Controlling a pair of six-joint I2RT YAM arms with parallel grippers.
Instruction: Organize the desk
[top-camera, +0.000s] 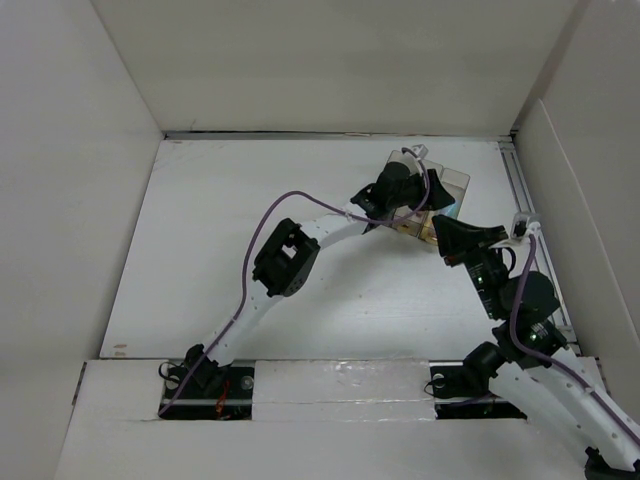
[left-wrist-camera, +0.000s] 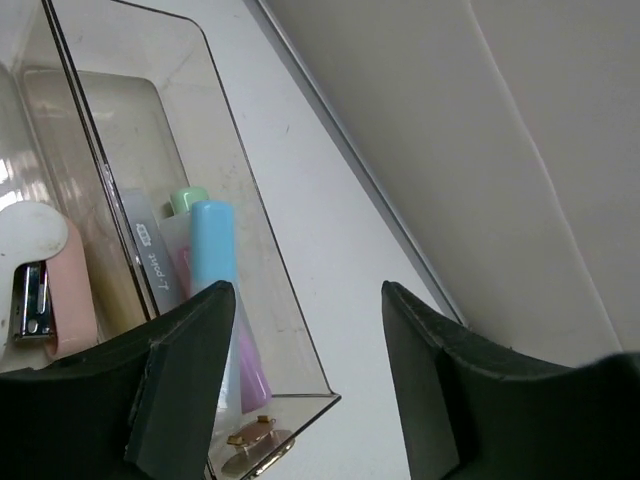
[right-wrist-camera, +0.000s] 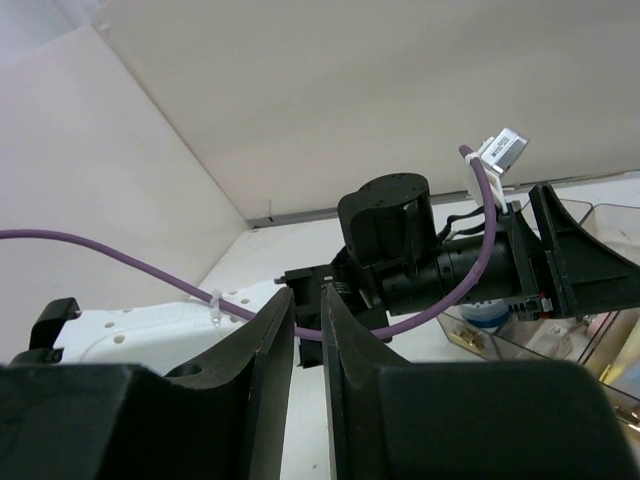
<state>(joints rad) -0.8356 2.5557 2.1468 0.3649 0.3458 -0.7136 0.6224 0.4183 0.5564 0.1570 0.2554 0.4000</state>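
Observation:
The white desk (top-camera: 250, 220) carries a translucent compartment bin (top-camera: 457, 181) at the back right. My left gripper (top-camera: 430, 192) hangs over the bin, open and empty. In the left wrist view the left gripper (left-wrist-camera: 307, 292) has neither finger inside the bin. The bin holds a blue marker (left-wrist-camera: 212, 245), a white and pink stapler (left-wrist-camera: 40, 280) and gold clips (left-wrist-camera: 250, 445). My right gripper (top-camera: 445, 238) is just in front of the bin. In its wrist view the right gripper (right-wrist-camera: 308, 295) is slightly open and empty, pointing at the left arm's wrist (right-wrist-camera: 400, 240).
White upright panels (top-camera: 70, 180) border the desk on the left, back and right. A metal rail (top-camera: 520, 185) runs along the right edge, close to the bin. The left arm's purple cable (top-camera: 262, 225) loops above the desk's middle.

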